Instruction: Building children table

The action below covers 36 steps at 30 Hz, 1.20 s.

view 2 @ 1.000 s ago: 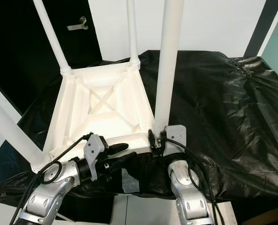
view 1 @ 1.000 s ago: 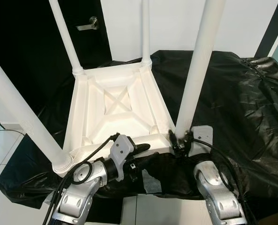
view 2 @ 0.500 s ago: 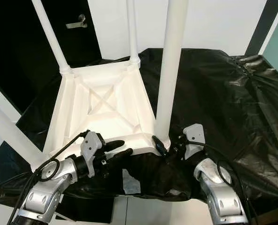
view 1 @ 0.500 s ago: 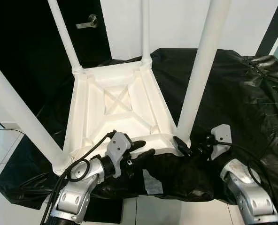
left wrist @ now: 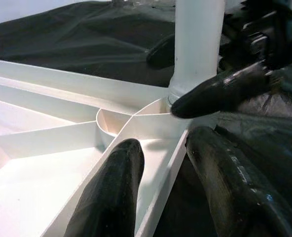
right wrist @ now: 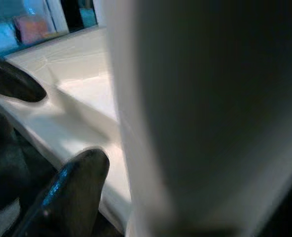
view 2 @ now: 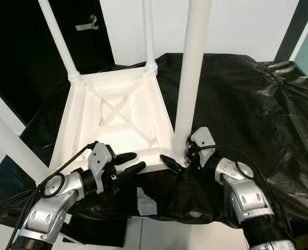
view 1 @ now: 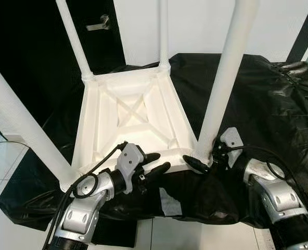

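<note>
Bracing the upturned white table (view 1: 128, 125) on the black sheet (view 1: 268, 109), my left gripper (view 1: 156, 163) straddling its near rim with fingers apart, my right gripper (view 2: 177, 159) spread around the near-right leg (view 1: 224, 78) base; I am judging even squeeze keeps it plumb.

A plain white children's table (view 1: 130, 122) lies upturned, its four legs (view 1: 224, 78) the same unmarked white; beneath it a glossy black plastic sheet (view 1: 279, 109); silver arms end in black-fingered left gripper (view 1: 158, 162) and right gripper (view 1: 195, 162); pale wall (view 1: 195, 26) behind, dark door (view 1: 34, 47) with metallic handle (view 1: 99, 24).
</note>
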Available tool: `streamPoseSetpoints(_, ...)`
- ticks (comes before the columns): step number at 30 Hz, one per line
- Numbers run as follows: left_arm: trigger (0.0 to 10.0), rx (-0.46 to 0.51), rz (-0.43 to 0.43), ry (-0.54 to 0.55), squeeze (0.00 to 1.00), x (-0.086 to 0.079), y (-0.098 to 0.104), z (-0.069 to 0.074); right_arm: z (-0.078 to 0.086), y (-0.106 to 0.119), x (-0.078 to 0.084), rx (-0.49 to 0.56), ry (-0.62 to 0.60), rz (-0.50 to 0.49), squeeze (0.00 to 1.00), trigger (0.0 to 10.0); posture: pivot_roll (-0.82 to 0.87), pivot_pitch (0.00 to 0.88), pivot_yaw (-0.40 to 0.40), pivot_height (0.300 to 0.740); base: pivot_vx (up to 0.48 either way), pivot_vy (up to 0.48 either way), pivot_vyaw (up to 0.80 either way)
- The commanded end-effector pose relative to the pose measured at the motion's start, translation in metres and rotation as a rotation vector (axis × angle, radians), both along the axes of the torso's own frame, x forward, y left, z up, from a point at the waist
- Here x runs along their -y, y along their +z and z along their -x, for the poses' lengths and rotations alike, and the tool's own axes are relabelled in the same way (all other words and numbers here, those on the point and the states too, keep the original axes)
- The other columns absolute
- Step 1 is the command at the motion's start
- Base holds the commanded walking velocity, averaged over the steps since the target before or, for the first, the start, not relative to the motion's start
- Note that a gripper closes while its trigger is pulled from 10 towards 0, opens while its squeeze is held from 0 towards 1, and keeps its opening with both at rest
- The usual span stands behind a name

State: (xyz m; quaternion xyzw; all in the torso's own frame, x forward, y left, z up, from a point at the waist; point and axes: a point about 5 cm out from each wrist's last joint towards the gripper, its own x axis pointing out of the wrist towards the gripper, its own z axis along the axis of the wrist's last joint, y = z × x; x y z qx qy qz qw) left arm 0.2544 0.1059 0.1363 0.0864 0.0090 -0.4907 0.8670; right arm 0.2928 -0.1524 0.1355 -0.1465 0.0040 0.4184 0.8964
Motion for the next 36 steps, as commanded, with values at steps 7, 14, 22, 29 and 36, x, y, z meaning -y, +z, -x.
streamPoseSetpoints(7,10.0,0.031,0.001,0.094,0.00,-0.002,0.002,-0.005,-0.006,-0.003,-0.010,-0.004,0.077,0.032,0.00,0.0,-0.03,0.000,0.026,0.740,0.000,0.000,0.00)
streamPoseSetpoints(14,10.0,0.032,0.001,0.091,0.00,-0.003,0.001,-0.005,-0.004,-0.009,0.000,-0.041,-0.002,-0.011,0.00,0.0,-0.03,0.000,0.026,0.740,0.000,0.000,0.00)
streamPoseSetpoints(22,10.0,0.027,-0.001,0.072,0.00,-0.001,0.001,-0.004,0.004,-0.015,-0.006,-0.033,-0.147,-0.073,0.00,10.0,-0.05,0.000,0.039,0.740,0.000,0.000,0.00)
streamPoseSetpoints(29,10.0,0.022,0.004,0.060,0.00,0.001,0.001,-0.004,0.016,-0.023,-0.022,-0.013,-0.399,-0.140,0.00,10.0,-0.06,0.000,0.053,0.740,0.000,0.000,0.00)
streamPoseSetpoints(36,10.0,0.019,0.009,0.043,0.00,0.004,0.002,-0.004,0.019,-0.025,-0.031,-0.020,-0.694,-0.233,0.00,10.0,-0.06,0.000,0.043,0.740,0.000,0.000,0.00)
